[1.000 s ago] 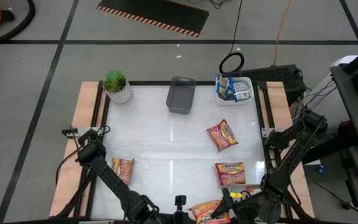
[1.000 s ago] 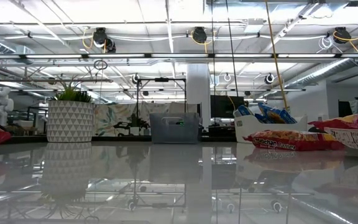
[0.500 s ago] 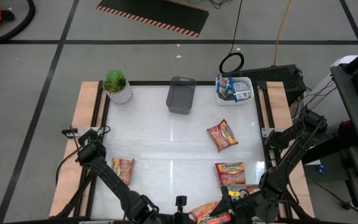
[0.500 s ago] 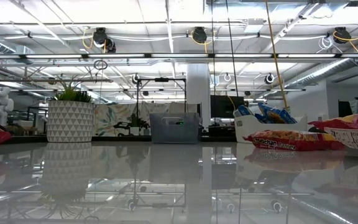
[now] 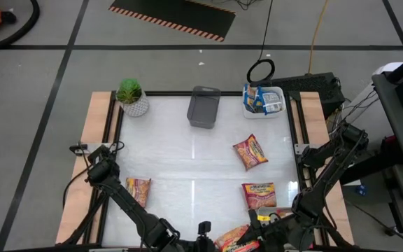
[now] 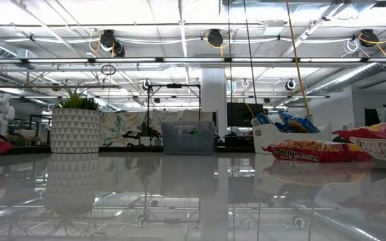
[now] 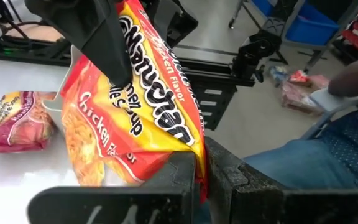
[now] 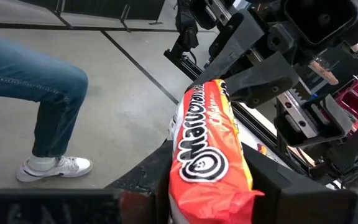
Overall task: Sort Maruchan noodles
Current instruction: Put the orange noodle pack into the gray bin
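An orange-and-yellow Maruchan noodle packet [image 5: 234, 238] hangs between my two grippers at the table's near edge. My left gripper [image 7: 202, 177] is shut on one of its edges, and my right gripper [image 8: 211, 190] is closing on its other end. Three more packets lie flat on the white table: a red one [image 5: 250, 152] right of centre, another [image 5: 259, 194] nearer, and a third [image 5: 138, 190] at the left. Blue packets fill the white tray [image 5: 278, 94] at the far right. The low view shows no gripper. My left gripper pinches the packet's sealed edge [image 7: 193, 155] between its two fingers. The packet rises from the fingers, printed face in view, clear of the table. My right gripper has the packet's other end [image 8: 209, 163] between its two fingers, which come roughly level from the table's right. One finger [image 7: 99, 43] lies on the printed face. The packet bulges between the jaws.
An empty grey tray [image 5: 203, 107] stands at the far middle and a small potted plant [image 5: 131, 96] at the far left corner. A person in jeans [image 8: 39, 93] sits just off the table's near side.
My right gripper has been closing on the orange-and-yellow packet while my left gripper kept its hold. Both hands have stayed in place, and the packet has shifted slightly between them.
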